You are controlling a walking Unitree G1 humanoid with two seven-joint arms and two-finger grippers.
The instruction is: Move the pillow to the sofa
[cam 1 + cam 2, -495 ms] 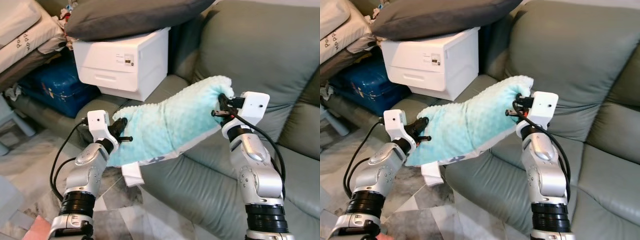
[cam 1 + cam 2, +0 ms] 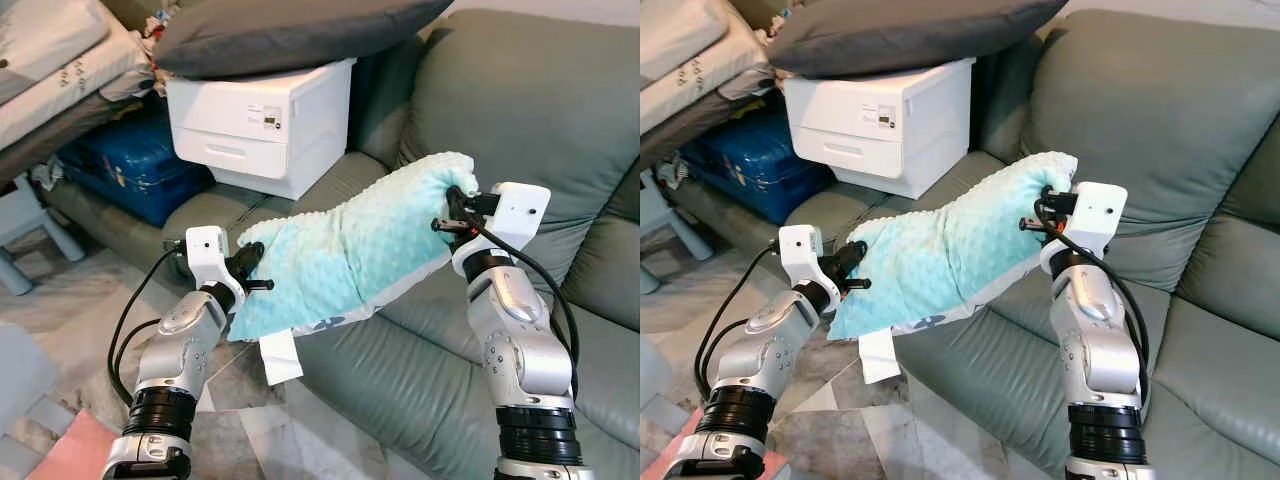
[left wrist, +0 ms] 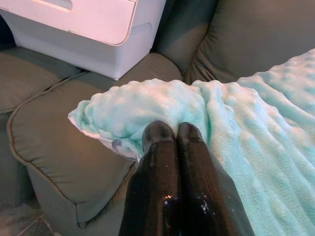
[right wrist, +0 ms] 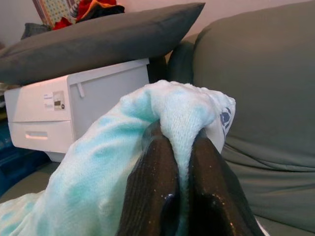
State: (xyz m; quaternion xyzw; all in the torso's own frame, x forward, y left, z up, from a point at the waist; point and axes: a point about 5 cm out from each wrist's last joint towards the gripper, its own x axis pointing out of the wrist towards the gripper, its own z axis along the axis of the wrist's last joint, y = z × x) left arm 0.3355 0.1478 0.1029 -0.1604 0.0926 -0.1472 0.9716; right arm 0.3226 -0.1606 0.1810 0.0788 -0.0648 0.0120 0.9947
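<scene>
A mint-green dotted pillow (image 2: 345, 250) hangs stretched between both arms, above the front edge of the grey-green sofa (image 2: 520, 120). My left gripper (image 2: 250, 272) is shut on its left edge near the upper corner, seen up close in the left wrist view as fingers (image 3: 170, 147) pinching the fabric (image 3: 147, 105). My right gripper (image 2: 452, 205) is shut on the upper right corner, near the sofa's backrest; its fingers (image 4: 157, 162) squeeze a fold of pillow (image 4: 182, 108). A white label (image 2: 278, 355) dangles under the pillow.
A white plastic drawer box (image 2: 260, 125) stands on the sofa seat to the left, with a dark grey cushion (image 2: 290, 30) on top. A blue case (image 2: 130, 170) and stacked bedding (image 2: 60, 70) lie further left. Marble floor (image 2: 70, 330) is below.
The camera has shifted, so the scene sits further right and lower. Both grippers still hold the pillow, which hangs at about the same height as before.
</scene>
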